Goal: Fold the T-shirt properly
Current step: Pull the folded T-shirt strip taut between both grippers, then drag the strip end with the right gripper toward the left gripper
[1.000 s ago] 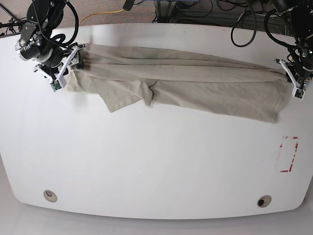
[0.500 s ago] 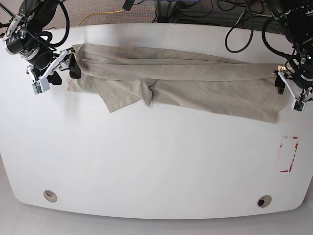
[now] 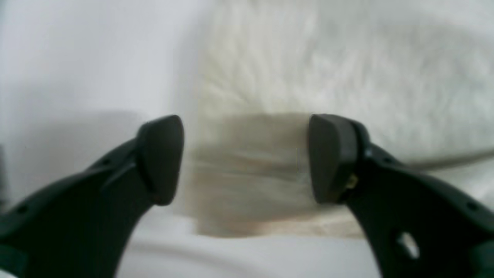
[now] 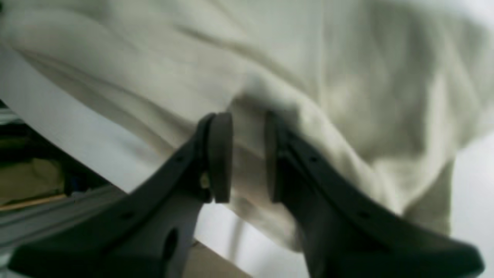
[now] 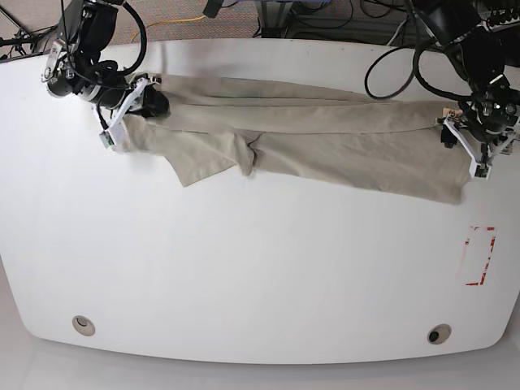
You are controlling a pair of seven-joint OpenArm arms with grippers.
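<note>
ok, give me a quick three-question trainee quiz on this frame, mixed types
1. True or false: the left gripper is clamped tight on the khaki-beige wrinkly cotton T-shirt.
2. How does the T-shirt lie on the white oval table? A) balled up in the centre B) spread as a long band across the far side C) hanging off the near edge
3. Which gripper has cloth pinched between its pads?

Key
1. False: its jaws stand wide apart.
2. B
3. The right gripper.
</note>
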